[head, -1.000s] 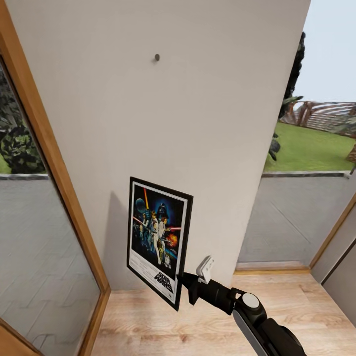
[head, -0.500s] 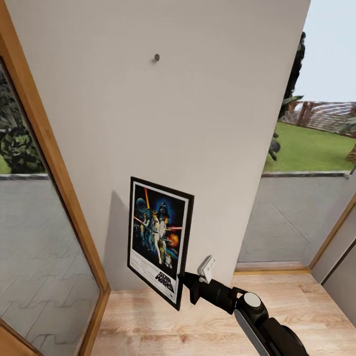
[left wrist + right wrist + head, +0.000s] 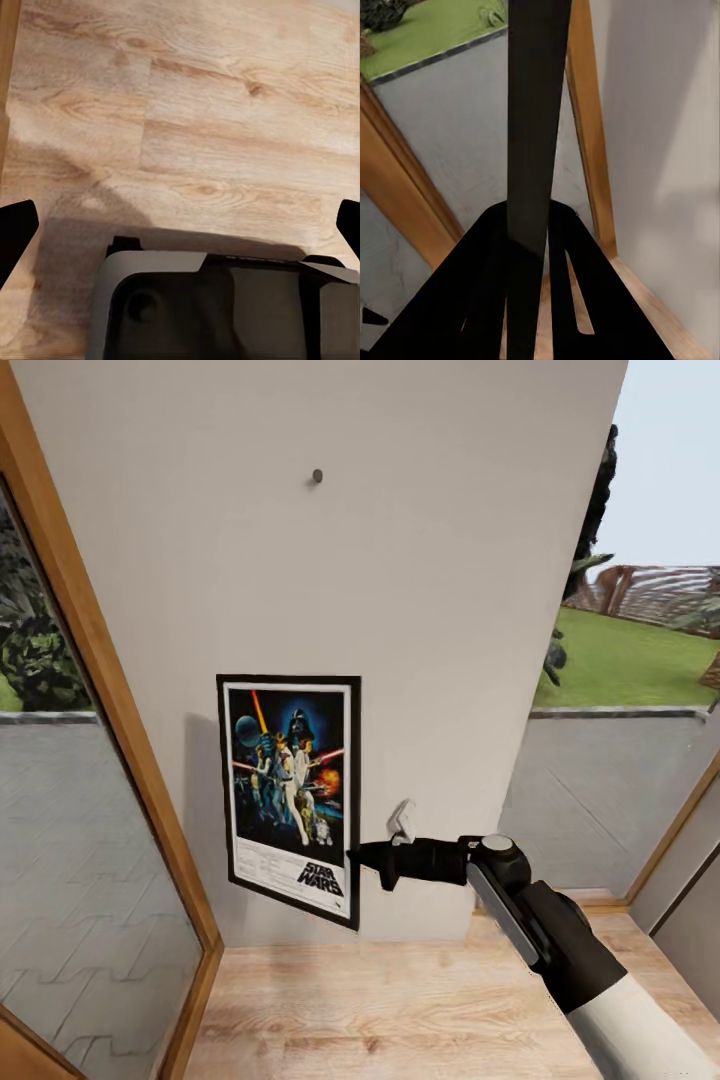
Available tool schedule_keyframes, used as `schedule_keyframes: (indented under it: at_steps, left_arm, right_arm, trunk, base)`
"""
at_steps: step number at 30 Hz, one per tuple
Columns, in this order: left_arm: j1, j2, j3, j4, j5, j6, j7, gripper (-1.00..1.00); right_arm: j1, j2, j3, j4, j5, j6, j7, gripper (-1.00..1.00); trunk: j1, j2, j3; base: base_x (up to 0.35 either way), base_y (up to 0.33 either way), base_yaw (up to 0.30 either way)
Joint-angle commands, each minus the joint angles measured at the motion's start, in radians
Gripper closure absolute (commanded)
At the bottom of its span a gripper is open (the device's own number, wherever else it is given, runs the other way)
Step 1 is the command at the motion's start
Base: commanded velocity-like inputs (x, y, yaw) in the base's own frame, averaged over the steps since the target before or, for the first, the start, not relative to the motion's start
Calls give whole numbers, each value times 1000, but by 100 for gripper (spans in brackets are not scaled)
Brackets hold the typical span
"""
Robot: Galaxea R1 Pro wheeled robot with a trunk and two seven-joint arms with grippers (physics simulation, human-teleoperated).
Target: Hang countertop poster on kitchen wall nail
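against the wall, the poster [image 3: 290, 795] sits pinched in the right claw [image 3: 358, 854].

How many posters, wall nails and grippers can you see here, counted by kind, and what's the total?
Posters: 1, the poster, held at its edge by the right gripper.
Wall nails: 1, the nail, well above the poster.
Grippers: 2, the right gripper and the left gripper, open over wood flooring.
Total: 4

Bright even daylight; poster [image 3: 290, 795] casts soft wall shadow.
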Motion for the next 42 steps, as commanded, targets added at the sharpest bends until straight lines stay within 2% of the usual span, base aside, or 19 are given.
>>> schedule_keyframes:
  at_steps: [1, 5, 8, 11, 12, 16, 18, 22, 23, 27, 28, 31, 41, 42]
  left_arm:
    - [0, 0, 2, 4, 6, 4, -5, -100]
    - [0, 0, 1, 37, 5, -41, -5, -100]
    - [0, 0, 0, 61, 5, -91, -4, -100]
    - [0, 0, 0, 68, 4, -103, -4, -100]
    - [0, 0, 0, 70, 4, -108, -4, -100]
    - [0, 0, -1, 73, 3, -113, -2, -100]
    - [0, 0, -2, 74, 3, -116, 1, -100]
    - [0, 0, -4, 74, 3, -117, 2, -100]
    - [0, 0, -4, 75, 3, -118, 2, -100]
    - [0, 0, -4, 75, 3, -119, 2, -100]
    - [0, 0, -4, 75, 3, -119, 2, -100]
    - [0, 0, -4, 75, 3, -119, 2, -100]
    - [0, 0, -4, 75, 3, -119, 3, -100]
    - [0, 0, -4, 75, 3, -119, 3, -100]
  right_arm:
    - [-16, -1, -2, -1, -12, 25, 11, 100]
    - [-85, 0, -28, -1, -31, 97, 60, 100]
    - [-157, -1, -65, -1, -50, 176, 94, 100]
    - [-201, -1, -91, -1, -59, 222, 115, 100]
    - [-232, -1, -103, 0, -63, 250, 126, 100]
    - [-293, -1, -118, 1, -66, 302, 139, 100]
    - [-370, 0, -142, 7, -71, 337, 145, 100]
    - [-443, 0, -155, 13, -73, 378, 147, 100]
    - [-483, 0, -158, 20, -73, 404, 148, 100]
    - [-548, -1, -161, 55, -74, 425, 154, 100]
    - [-600, -4, -163, 92, -73, 432, 190, 100]
    - [-674, -4, -163, 162, -73, 435, 233, 100]
    - [-733, 4, -161, 211, -75, 436, 257, 100]
    - [-736, 5, -161, 212, -76, 435, 281, 100]
  trunk:
    - [1, -2, -2]
    - [1, -2, -2]
    - [1, -2, -2]
    - [1, -2, -2]
    - [1, -2, -2]
    - [1, -2, -2]
    - [1, -2, -2]
    - [1, -2, -2]
    - [1, -2, -2]
    - [1, -2, -2]
    - [1, -2, -2]
    - [1, -2, -2]
    - [1, -2, -2]
    - [1, -2, -2]
  base:
    - [0, 0, 0]
    - [0, 0, 0]
    - [0, 0, 0]
    - [0, 0, 0]
    - [0, 0, 0]
    - [0, 0, 0]
    - [0, 0, 0]
    - [0, 0, 0]
    - [0, 0, 0]
    - [0, 0, 0]
    - [0, 0, 0]
    - [0, 0, 0]
    - [0, 0, 0]
    - [0, 0, 0]
